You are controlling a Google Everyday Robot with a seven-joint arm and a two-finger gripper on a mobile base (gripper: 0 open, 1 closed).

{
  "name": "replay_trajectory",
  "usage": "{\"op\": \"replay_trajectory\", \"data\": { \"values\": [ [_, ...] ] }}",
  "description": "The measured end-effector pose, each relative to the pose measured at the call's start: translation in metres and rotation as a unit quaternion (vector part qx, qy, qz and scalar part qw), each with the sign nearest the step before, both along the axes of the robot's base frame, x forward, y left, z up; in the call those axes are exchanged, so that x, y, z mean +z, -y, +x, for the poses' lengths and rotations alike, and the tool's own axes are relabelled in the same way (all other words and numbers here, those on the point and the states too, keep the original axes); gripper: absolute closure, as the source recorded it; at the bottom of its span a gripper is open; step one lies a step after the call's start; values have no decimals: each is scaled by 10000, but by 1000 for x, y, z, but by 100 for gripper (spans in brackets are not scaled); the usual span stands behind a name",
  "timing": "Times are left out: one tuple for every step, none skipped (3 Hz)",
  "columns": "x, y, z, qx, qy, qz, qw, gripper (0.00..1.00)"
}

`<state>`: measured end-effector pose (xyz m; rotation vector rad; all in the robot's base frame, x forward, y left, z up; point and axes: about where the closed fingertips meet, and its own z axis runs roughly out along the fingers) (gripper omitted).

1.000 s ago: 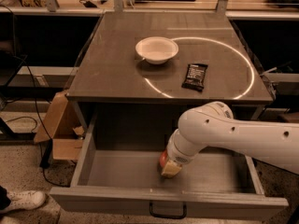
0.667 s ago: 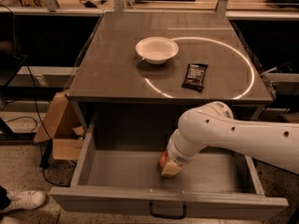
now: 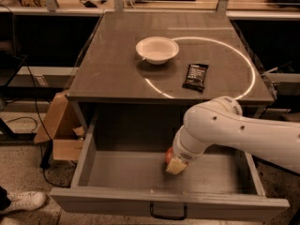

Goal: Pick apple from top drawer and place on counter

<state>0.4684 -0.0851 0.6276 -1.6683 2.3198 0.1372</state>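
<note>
A cardboard box sits on the floor left of the cabinet; the drawer stands pulled well out, its handle at the front. On the counter above, a bowl rests near the white circle line. The apple is held just off the drawer floor right of the middle; only a sliver of red shows, the rest hidden behind the gripper, which is down in the drawer, closed on it. The gripper has hold of the apple. A dark bar lies right of the bowl; the arm comes in from the right.

The step in hand looks like the lift; next would be rising clear of the drawer wall and counter edge, then setting down on bare counter. The apple is round, with no real long axis; where its stem points is hidden.
</note>
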Motion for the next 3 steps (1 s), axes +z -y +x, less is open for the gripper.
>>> {"op": "replay_trajectory", "data": {
  "values": [
    [17, 14, -2, -279, 1, -33, 9996, 100],
    [48, 34, -15, -501, 19, -43, 9987, 100],
    [48, 34, -15, -501, 19, -43, 9987, 100]
  ]
}}
